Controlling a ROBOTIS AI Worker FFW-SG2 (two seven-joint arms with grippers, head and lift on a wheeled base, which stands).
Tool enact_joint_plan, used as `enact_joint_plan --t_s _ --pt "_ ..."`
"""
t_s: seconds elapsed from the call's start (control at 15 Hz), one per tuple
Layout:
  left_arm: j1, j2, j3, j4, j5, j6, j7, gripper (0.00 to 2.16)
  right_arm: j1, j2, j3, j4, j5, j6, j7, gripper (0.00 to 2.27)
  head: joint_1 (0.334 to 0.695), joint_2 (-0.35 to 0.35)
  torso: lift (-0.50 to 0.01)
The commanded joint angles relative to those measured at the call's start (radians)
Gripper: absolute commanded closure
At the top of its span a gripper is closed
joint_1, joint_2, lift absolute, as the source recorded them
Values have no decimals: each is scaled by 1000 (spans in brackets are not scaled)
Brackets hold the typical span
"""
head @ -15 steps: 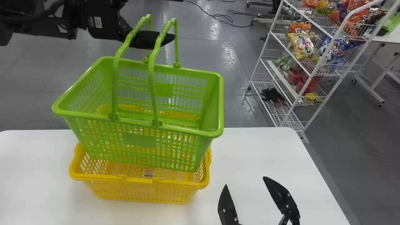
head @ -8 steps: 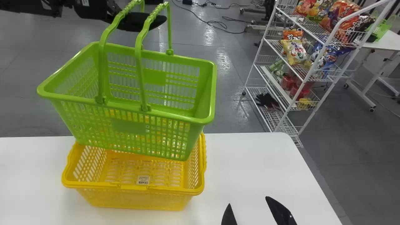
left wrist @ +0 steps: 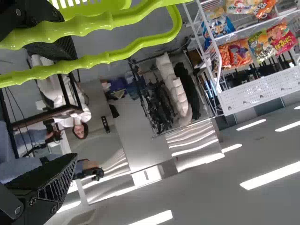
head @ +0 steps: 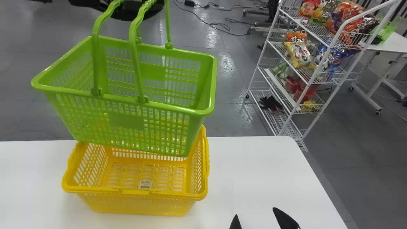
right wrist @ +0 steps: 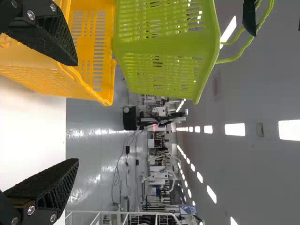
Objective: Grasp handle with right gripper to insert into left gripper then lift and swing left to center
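The hanging basket (head: 125,121) is above the far part of the lower basket (head: 136,192), its handles (head: 136,63) looped over one finger of my left gripper (head: 136,11). That lower basket stands on the table (head: 260,178) before me; my right gripper (head: 256,217) is near it, to its right. Beyond the table, to the right, a rack (head: 311,79) stands on the floor (head: 235,117), with snack bags (head: 321,14) on its upper shelves and gloves (head: 270,103) on the bottom one. Cables (head: 219,27) lie on the floor farther back, left of the rack.
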Motion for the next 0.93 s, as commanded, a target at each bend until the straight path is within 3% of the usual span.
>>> enact_joint_plan --t_s 0.0,0.07,0.2,0.27,0.4,0.87 --pt "-15 6 2 16 3 1 0 221 0 2 0 6 -3 -5 0 70 628 -210 -93" --pt "-15 8 1 18 9 1 -1 491 0 2 0 6 -3 -5 0 70 626 -209 -93" --pt "-15 8 -1 19 12 1 9 1585 2 4 0 6 -3 -5 0 70 624 -206 -93" --pt "-15 6 -1 18 12 1 29 1922 2 4 0 6 -3 -5 0 70 624 -205 -93" --pt "-13 3 -1 18 23 1 55 2135 2 5 0 11 -3 -5 0 70 626 -204 -93" --pt "-10 15 2 9 41 1 97 2135 2 8 -11 22 -15 -17 0 70 634 -211 -93"
